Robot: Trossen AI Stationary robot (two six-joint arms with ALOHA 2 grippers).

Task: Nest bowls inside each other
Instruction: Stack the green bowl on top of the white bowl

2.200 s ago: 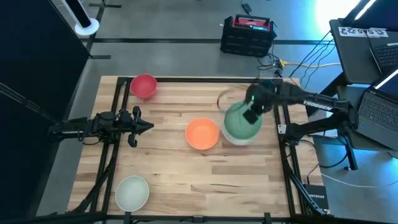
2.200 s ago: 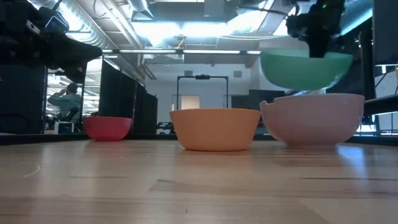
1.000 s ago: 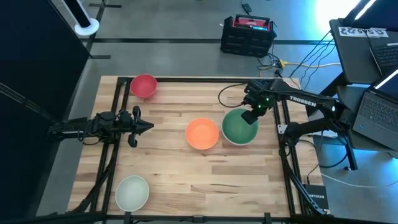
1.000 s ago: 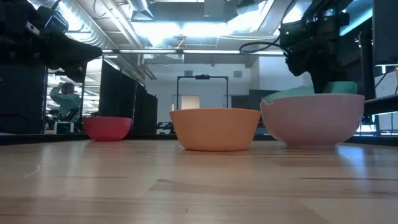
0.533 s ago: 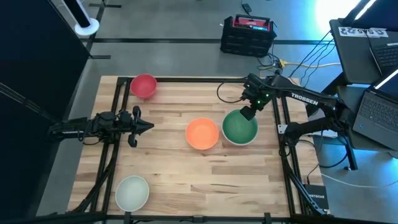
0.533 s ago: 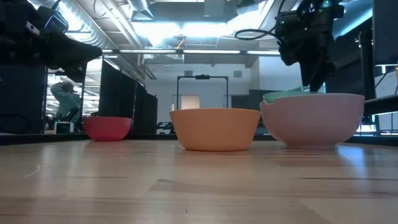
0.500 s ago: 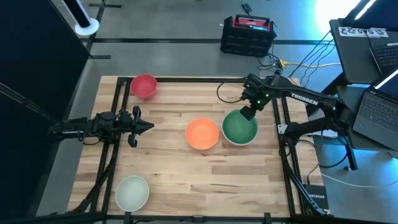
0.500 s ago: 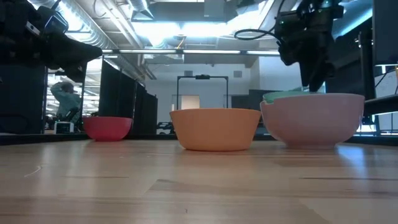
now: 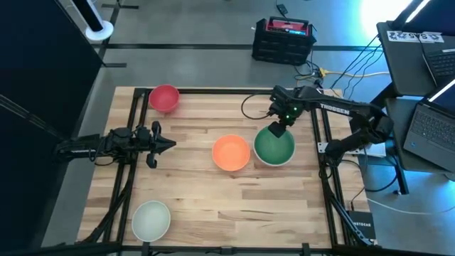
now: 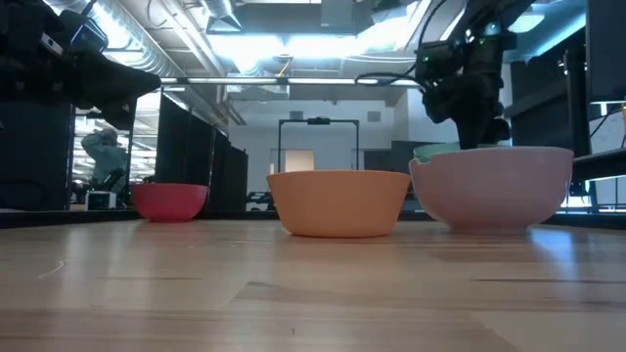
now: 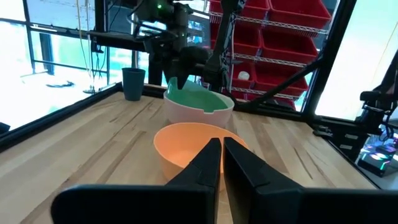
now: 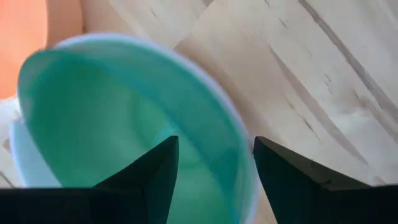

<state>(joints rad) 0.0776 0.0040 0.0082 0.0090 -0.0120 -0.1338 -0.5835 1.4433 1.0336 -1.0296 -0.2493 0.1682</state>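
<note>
Looking straight down on the pale wooden slatted table, we find our right gripper right of centre in the frame, poised over the far rim of the dark green round plastic bowl, its fingers spread apart and gripping nothing. That dark green bowl sits nested inside the white round plastic bowl, whose wall hides almost all of it in the low view, where only a thin green edge shows above the white rim at the right of the frame. Just beside this pair, at the middle of the overhead frame, rests the orange round plastic bowl, close to the white one, though we cannot tell whether they touch. Our red round plastic bowl stands in the upper left of the table, well apart from the others, and the pale mint green round plastic bowl stands alone at the lower left. Our left gripper waits at the left of the frame, clenched with nothing between its fingers, pointing toward the orange bowl. From the left wrist view we also see a small dark blue cup on the table beyond the bowls.
</note>
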